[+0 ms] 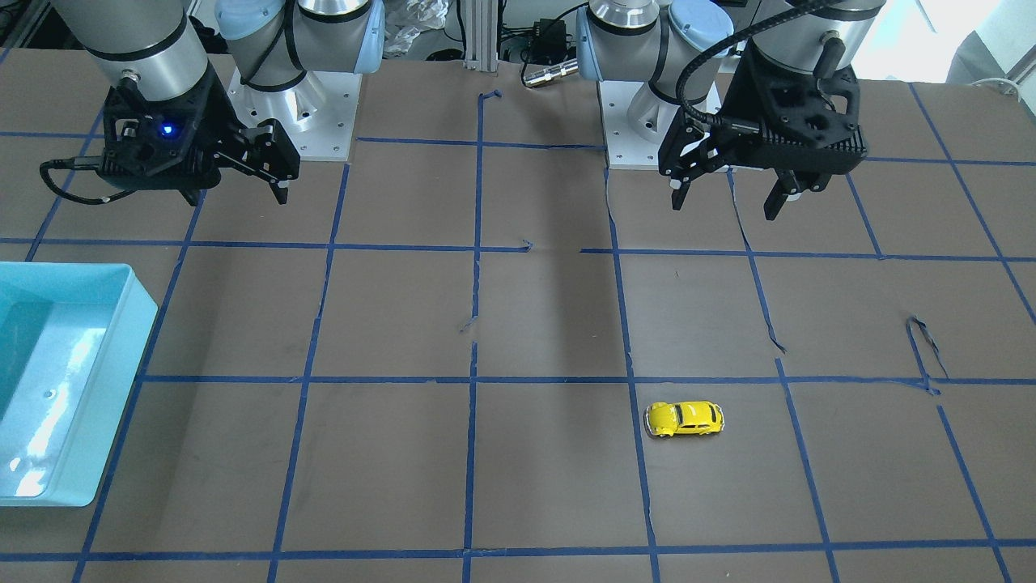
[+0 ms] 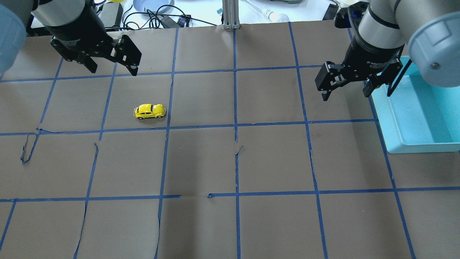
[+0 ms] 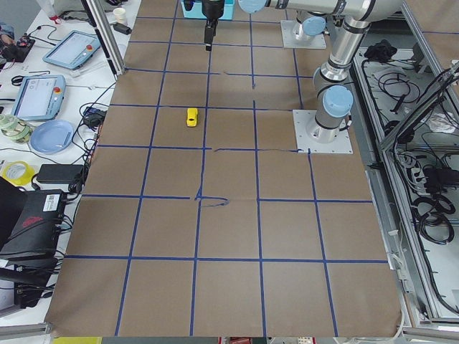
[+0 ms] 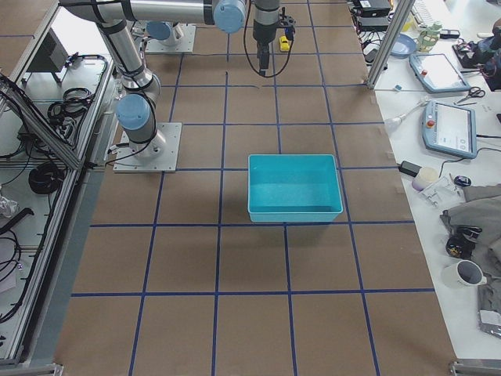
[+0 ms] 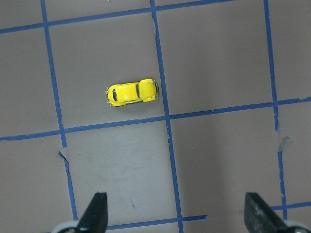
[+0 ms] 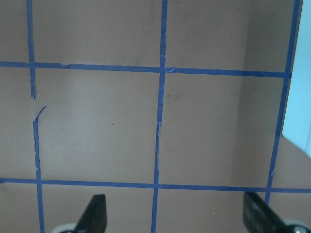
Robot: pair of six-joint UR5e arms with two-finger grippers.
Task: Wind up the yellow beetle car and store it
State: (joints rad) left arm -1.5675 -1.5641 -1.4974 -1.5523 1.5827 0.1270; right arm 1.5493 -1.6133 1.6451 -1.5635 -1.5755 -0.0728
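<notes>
The yellow beetle car (image 1: 685,419) stands on its wheels on the brown table, on my left half (image 2: 150,111). It also shows in the exterior left view (image 3: 191,117) and in the left wrist view (image 5: 132,92), above and left of centre, next to a blue tape line. My left gripper (image 1: 726,202) hovers high over the table, open and empty (image 2: 114,70), apart from the car; its fingertips (image 5: 95,213) frame bare table. My right gripper (image 1: 237,197) is open and empty (image 2: 345,95), hovering beside the teal bin.
An empty teal bin (image 2: 391,118) sits on the table's right half (image 1: 121,356) (image 4: 296,213); its edge shows in the right wrist view (image 6: 301,97). Blue tape lines grid the brown paper, torn in places (image 2: 28,149). Tablets and cables lie beyond the far edge (image 3: 39,97).
</notes>
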